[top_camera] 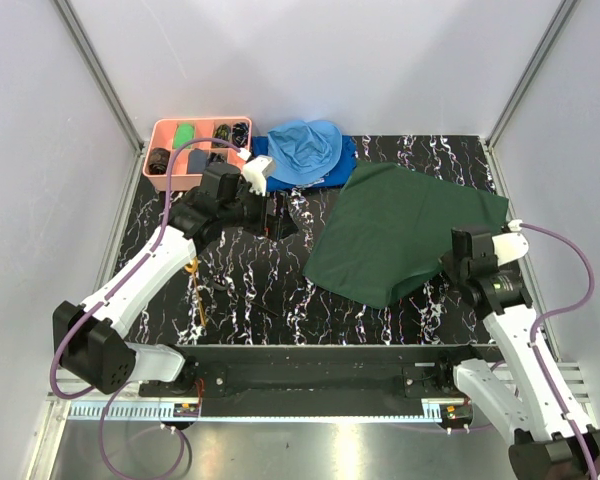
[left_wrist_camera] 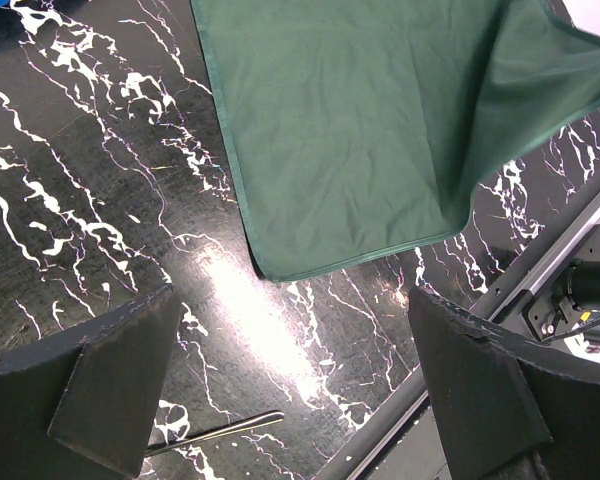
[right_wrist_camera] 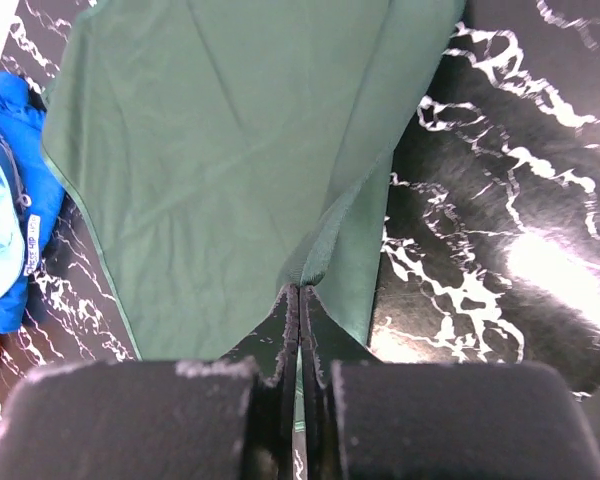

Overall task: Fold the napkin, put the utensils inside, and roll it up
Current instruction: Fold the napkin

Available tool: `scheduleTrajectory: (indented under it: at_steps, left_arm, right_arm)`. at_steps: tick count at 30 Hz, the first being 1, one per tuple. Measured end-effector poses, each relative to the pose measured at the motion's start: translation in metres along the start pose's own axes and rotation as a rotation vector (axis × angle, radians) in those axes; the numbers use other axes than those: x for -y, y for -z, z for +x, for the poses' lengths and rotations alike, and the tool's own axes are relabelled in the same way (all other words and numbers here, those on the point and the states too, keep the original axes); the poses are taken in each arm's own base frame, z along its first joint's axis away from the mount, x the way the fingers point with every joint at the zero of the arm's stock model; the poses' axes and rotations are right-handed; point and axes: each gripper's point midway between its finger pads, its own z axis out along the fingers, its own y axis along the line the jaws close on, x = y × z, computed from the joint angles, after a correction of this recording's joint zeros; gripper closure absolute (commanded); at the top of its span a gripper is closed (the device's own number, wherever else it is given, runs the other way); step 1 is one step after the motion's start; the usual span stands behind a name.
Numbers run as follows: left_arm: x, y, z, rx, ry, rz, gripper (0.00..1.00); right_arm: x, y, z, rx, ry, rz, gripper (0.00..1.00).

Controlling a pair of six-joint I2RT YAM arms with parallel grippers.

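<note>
One napkin (top_camera: 400,235), not yet folded; right gripper (right_wrist_camera: 298,296) clamped on its near edge, left gripper (left_wrist_camera: 292,335) open, empty. Step: first fold. Next, likely: carry that edge across.

- The left arm (top_camera: 140,278) and right arm (top_camera: 515,345) are cased in white shells, with black joints.
- A lilac cable (top_camera: 53,365) is run along each.
- The pincer fingers (left_wrist_camera: 110,390) are faced with rough black padding.
</note>
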Motion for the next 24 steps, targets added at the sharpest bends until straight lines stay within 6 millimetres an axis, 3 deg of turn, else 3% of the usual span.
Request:
scheduleTrajectory:
  at_steps: [8,16,24]
  left_arm:
    - [0.001,0.000,0.000,0.000,0.000,0.007,0.01]
    - [0.007,0.003,-0.002,0.014,0.008,0.032,0.01]
    - [0.011,0.007,-0.007,0.036,-0.001,0.041,0.01]
  right_arm:
    - [0.018,0.018,-0.010,0.032,0.012,0.028,1.00]
    - [0.014,0.066,-0.062,0.179,-0.053,-0.024,1.00]
    - [0.029,0.085,-0.079,0.238,-0.059,0.006,1.00]
